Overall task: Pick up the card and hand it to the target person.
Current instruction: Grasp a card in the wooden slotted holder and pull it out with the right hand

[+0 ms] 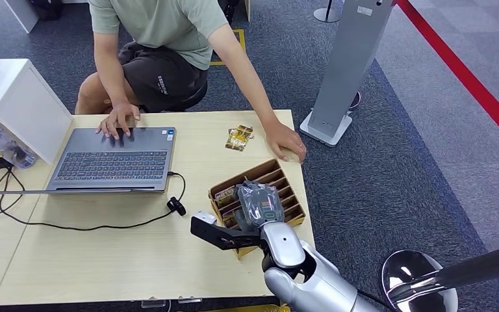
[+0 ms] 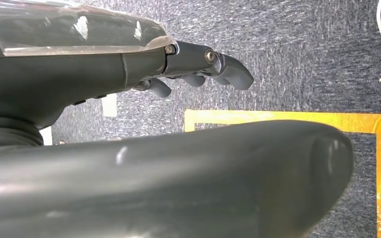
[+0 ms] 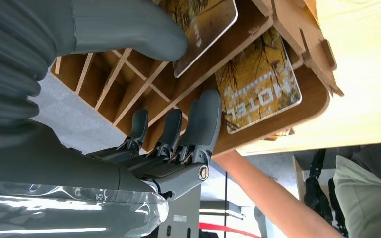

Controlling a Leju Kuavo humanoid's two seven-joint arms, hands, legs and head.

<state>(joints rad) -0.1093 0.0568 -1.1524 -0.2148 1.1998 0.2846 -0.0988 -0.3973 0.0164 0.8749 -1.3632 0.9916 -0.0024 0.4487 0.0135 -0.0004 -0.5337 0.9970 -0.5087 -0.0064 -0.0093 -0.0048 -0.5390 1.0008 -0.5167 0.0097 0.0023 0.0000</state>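
A wooden slotted card rack (image 1: 281, 179) stands near the table's right edge, with yellow motel cards in its slots. My right hand (image 1: 258, 204) hovers over the rack, fingers pointing nearly level. In the right wrist view my thumb (image 3: 129, 29) touches the edge of one leaning card (image 3: 206, 25). My darker fingers (image 3: 198, 124) lie beside a second card marked MOTEL (image 3: 258, 89). Neither card is clearly pinched. Two more cards (image 1: 239, 138) lie loose on the table beyond the rack. My left hand (image 2: 129, 74) hangs above the carpet, holding nothing.
A person sits across the table (image 1: 104, 260), one hand (image 1: 118, 120) on an open laptop (image 1: 114, 162), the other hand (image 1: 287, 143) flat by the rack's far corner. A black cable (image 1: 71, 226) crosses the table. A white box (image 1: 13, 104) stands far left, a grey stand (image 1: 344, 71) right.
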